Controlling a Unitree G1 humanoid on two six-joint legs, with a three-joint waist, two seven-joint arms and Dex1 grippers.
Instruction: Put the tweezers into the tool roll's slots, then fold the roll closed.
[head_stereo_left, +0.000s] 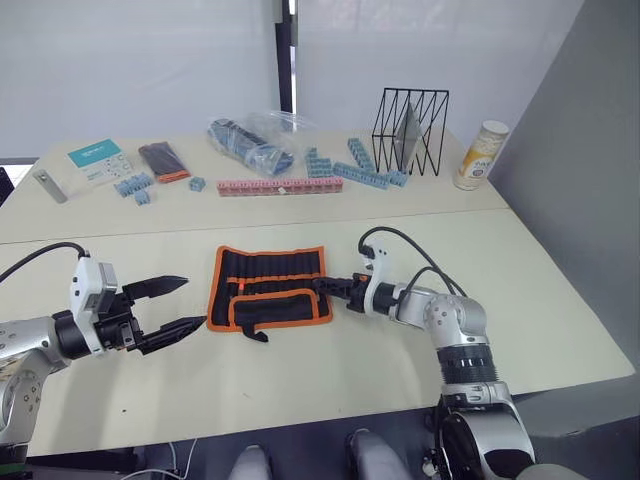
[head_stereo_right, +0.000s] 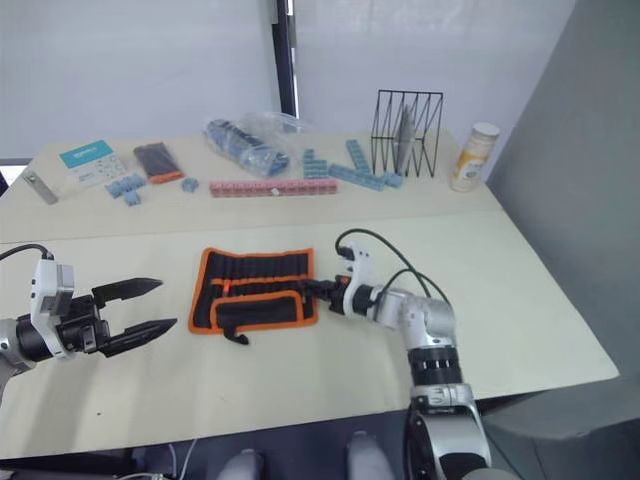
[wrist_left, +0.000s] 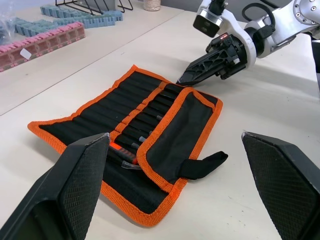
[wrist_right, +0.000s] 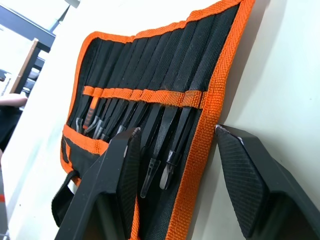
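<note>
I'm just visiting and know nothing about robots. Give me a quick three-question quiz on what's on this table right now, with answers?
1. True or false: the tool roll lies fully unrolled and flat.
2. Which hand is at the roll's edge? A) left hand B) right hand
3. Fill in: the tweezers sit in the ____ of the roll.

Key
1. False: the lower flap is folded up over the tweezers' ends.
2. B. Its fingers straddle the orange edge, while the left hand waits open on the other side, apart from the roll.
3. The slots, side by side under the orange band.
</note>
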